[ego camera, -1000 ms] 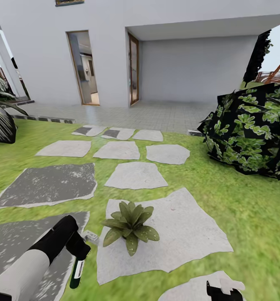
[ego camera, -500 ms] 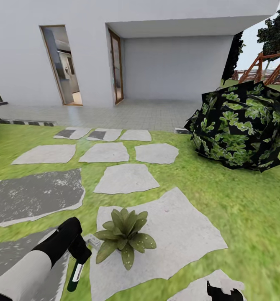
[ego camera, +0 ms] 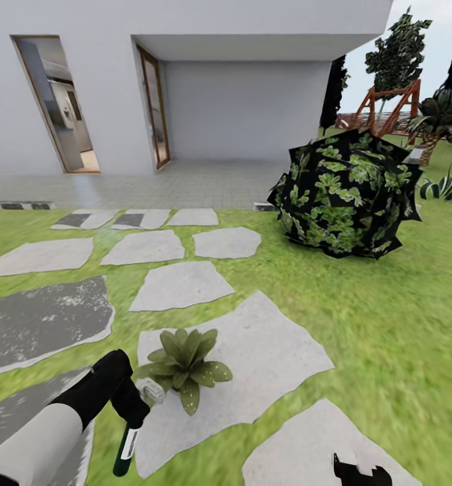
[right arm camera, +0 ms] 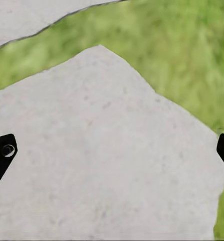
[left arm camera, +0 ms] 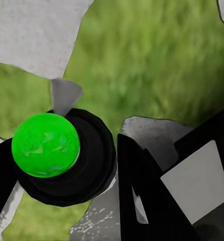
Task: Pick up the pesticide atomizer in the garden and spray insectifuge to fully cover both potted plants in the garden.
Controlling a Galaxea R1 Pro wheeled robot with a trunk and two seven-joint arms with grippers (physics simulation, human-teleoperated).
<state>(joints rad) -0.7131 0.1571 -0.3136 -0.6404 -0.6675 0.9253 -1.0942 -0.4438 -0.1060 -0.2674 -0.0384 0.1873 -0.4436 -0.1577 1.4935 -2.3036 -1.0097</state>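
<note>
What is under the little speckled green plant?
The small speckled green rosette plant sits on a pale grey stepping stone in the green lawn. Its leaves hide any pot.

I see my left gripper (ego camera: 132,407) holding the spray bottle (ego camera: 126,447) upright, its white head (ego camera: 151,389) just beside a small speckled potted plant (ego camera: 184,365) on a grey stepping stone (ego camera: 253,368). A big dark bush (ego camera: 344,192) stands farther off on the lawn (ego camera: 388,317), before the white house (ego camera: 185,81).

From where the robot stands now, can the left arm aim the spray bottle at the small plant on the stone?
Probably yes. The left gripper holds the spray bottle right beside the small plant, and nothing stands between them.
</note>
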